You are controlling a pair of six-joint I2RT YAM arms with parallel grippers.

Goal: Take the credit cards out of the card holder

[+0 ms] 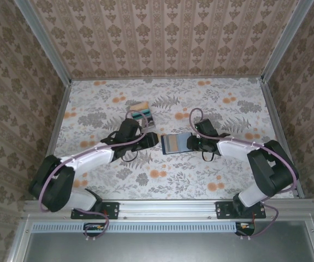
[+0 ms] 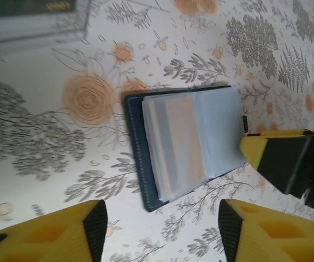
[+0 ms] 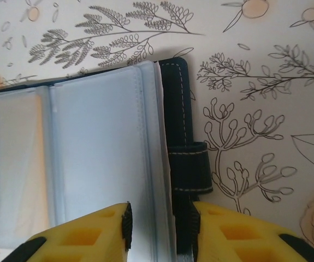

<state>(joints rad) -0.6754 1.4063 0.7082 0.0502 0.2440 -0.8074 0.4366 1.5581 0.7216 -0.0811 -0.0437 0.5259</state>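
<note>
1. The card holder (image 1: 173, 143) lies open and flat near the middle of the floral table (image 1: 227, 180), between the two arms. Its navy cover faces down and its pale blue-grey pocket leaves face up.
2. In the left wrist view, a tan credit card (image 2: 181, 142) shows through a clear pocket and is fully seated. I cannot tell whether other pockets hold cards.
3. The right gripper (image 3: 161, 224) is at the holder's right-hand edge, beside the navy strap tab (image 3: 188, 166). Its jaws are narrowed to a small gap that contains the edge of a pocket leaf and a strip of the cover. I cannot tell whether the pads actually pinch them.
4. The left gripper (image 2: 162, 213) is spread wide with nothing between the fingers. It hangs just short of the holder's near edge, not touching it.
5. One yellow fingertip (image 2: 260, 150) of the right gripper appears in the left wrist view, against the holder's far side.
6. A clear card rack (image 1: 140, 112) stands beyond the left gripper, well apart from the holder, with cards upright in it.
</note>
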